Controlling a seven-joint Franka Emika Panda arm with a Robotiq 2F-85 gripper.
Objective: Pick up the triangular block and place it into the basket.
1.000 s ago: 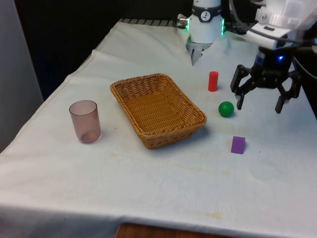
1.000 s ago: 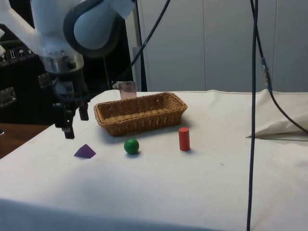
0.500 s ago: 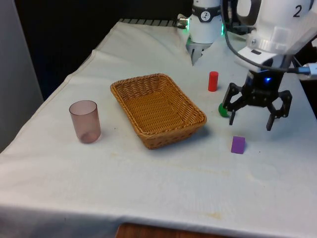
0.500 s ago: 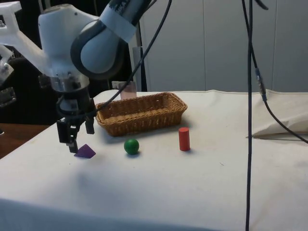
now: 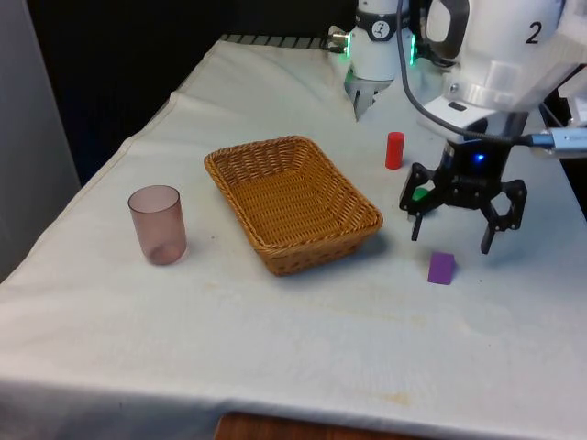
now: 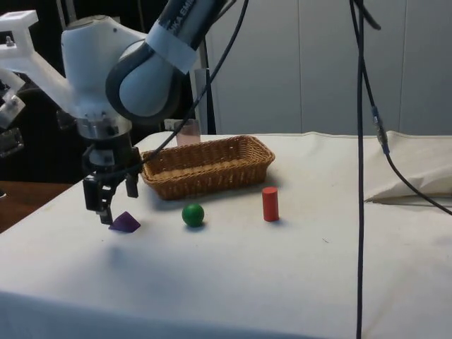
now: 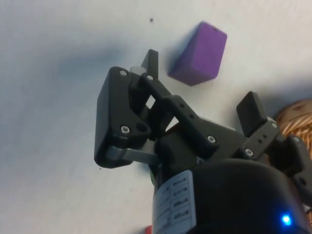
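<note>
The black 2-finger gripper (image 5: 451,236) hangs with jaws spread wide just above the purple triangular block (image 5: 441,268), which lies on the white cloth (image 5: 303,339) near the brown wicker basket (image 5: 291,202).

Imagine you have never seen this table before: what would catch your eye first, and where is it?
Probably the black claw, spread open just above the purple triangular block near the front view's right edge, not yet touching it. Next comes the wicker basket mid-table, with nothing in it. A green ball and a red cylinder sit on the cloth beside it.
</note>
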